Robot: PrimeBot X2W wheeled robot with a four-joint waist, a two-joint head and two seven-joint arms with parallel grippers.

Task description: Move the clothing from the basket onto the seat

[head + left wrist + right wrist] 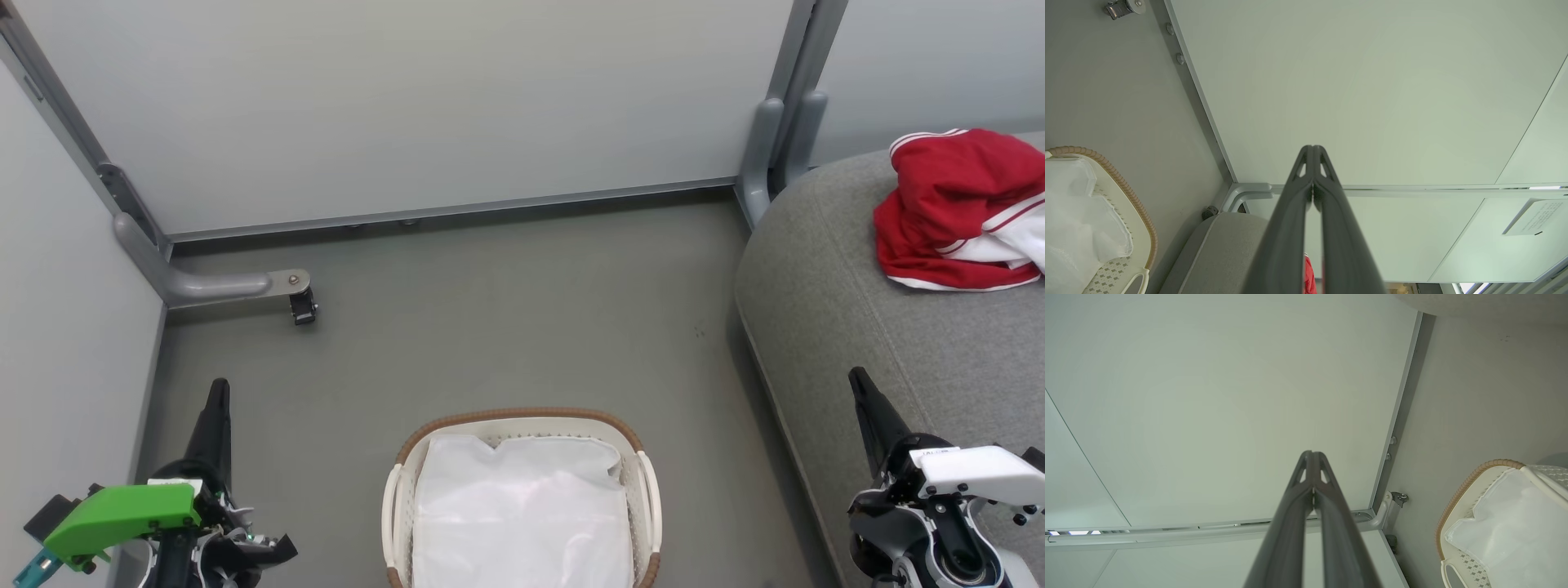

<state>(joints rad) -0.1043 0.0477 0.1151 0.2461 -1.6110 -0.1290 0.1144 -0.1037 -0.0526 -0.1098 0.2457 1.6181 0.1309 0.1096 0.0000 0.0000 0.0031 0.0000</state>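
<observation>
The red clothing [955, 208] with white panels and stripe trim lies bunched on the grey seat [865, 318] at the right; a red sliver of the clothing [1309, 277] peeks between my left fingers. The white basket [522, 425] with a brown rim stands on the floor at bottom centre and holds a plain white sheet [522, 514]. My left gripper [219, 385] is shut and empty, left of the basket. To the basket's right, my right gripper [856, 374] is shut and empty over the seat's front edge. Both wrist views show fingertips pressed together [1312, 148] [1312, 453].
Pale partition panels [408, 106] with grey metal frames close the back and left. A grey foot with a caster [300, 304] juts onto the floor at the left. Grey floor [506, 327] lies between basket, panels and seat.
</observation>
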